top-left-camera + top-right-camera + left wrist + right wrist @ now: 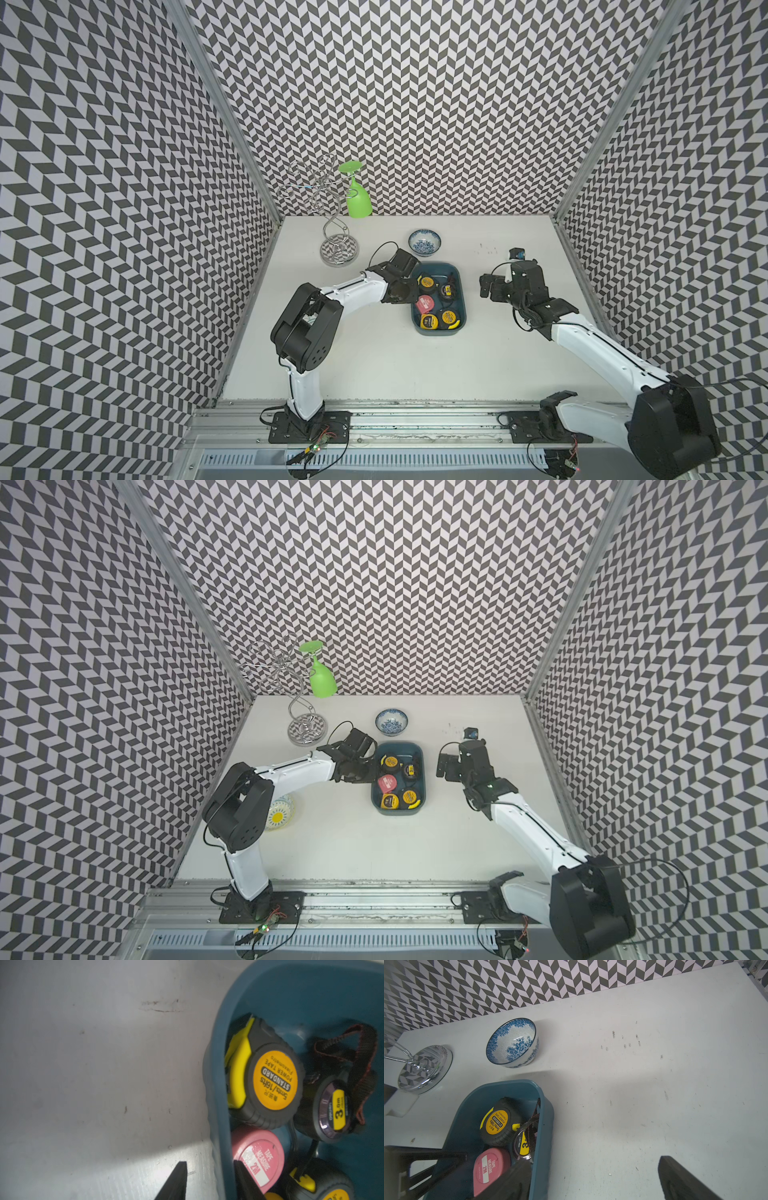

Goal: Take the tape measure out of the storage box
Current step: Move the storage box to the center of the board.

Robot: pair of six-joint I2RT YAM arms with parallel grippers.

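The white table carries the storage box, a shallow teal tray standing between my 2 arms. Inside it lie 5 tape measures, all flat; none is out yet.

My left gripper sits astride the box wall on my left side. The outer finger is over the table, and the inner finger is inside, just beside the pink tape measure. The jaws are part-way open. A strip of table shows between the outer finger and the wall, so I judge the wall is not clamped yet and I hold nothing. My right gripper hangs by the opposite wall, jaws spread wide and empty.

The step in hand, as I read it, is pinning the box so it cannot slide. To do it well I should close squarely on the wall alone, keep the inner finger off the pink case, and press down lightly rather than tilt the tray. Then the right jaws can come down over 1 measure. The pink one and the yellow-and-black tape measure look free. The small black tape measure trails a strap that could snag a neighbour.
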